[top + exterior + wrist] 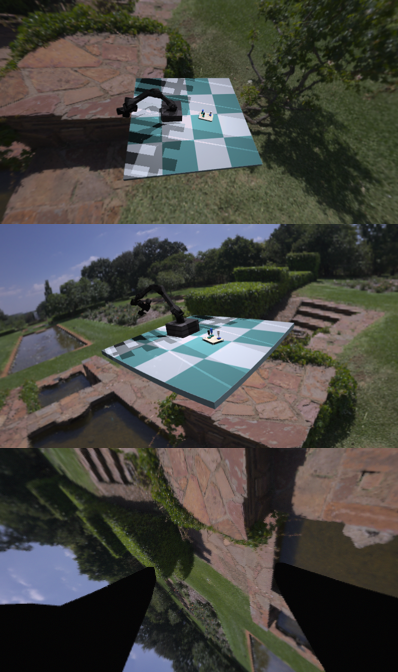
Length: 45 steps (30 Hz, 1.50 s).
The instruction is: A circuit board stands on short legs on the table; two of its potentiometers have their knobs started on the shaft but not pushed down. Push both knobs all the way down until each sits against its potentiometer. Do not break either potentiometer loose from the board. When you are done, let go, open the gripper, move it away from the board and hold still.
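Observation:
A small cream circuit board (206,117) (213,339) stands on the chequered table, right of the arm's base (171,111) (182,327). On it I see a blue knob (202,111) (211,330), a pale knob (210,112) (218,332) and a dark knob (203,113) (208,332); they are too small to tell how far down each sits. My gripper (120,111) (139,312) (213,571) is open and empty. It reaches out past the table's far-left edge, away from the board. The wrist view shows only the garden between the two dark fingers.
The teal, white and grey chequered table (211,150) (195,379) floats above a stone patio and grass. Nothing else stands on it besides the arm's base and the board.

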### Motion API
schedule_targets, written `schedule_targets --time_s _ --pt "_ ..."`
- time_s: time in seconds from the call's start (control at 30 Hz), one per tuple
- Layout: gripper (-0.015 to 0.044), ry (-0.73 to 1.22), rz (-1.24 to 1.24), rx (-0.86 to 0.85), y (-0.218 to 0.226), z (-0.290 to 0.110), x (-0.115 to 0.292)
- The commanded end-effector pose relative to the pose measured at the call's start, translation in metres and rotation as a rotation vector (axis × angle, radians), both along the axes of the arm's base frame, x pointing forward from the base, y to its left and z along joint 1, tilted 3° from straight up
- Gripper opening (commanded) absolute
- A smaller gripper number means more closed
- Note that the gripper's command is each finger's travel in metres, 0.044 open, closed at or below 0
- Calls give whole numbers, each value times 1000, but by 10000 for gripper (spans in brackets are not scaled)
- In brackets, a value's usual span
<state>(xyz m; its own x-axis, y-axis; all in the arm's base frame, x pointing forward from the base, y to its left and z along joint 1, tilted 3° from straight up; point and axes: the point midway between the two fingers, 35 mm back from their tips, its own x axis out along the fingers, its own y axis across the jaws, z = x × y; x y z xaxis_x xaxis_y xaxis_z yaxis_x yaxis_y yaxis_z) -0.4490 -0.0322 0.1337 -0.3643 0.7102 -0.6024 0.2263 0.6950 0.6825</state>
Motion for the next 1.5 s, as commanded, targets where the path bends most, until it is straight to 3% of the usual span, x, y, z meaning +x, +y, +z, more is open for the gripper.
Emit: schedule_targets --time_s 0.0,0.13,0.47,0.73,1.07,1.27,1.47 --pt "374 1 2 -1 -1 0 0" --pt "269 17 51 -35 -33 -1 7" --pt "6 41 301 -204 -177 -8 72" --pt "0 -24 513 -301 -256 -19 157" --pt "0 -133 816 -436 -340 -24 306" --pt "0 -248 978 -503 -357 -32 411" --pt "0 -368 1142 -539 -342 -36 514"
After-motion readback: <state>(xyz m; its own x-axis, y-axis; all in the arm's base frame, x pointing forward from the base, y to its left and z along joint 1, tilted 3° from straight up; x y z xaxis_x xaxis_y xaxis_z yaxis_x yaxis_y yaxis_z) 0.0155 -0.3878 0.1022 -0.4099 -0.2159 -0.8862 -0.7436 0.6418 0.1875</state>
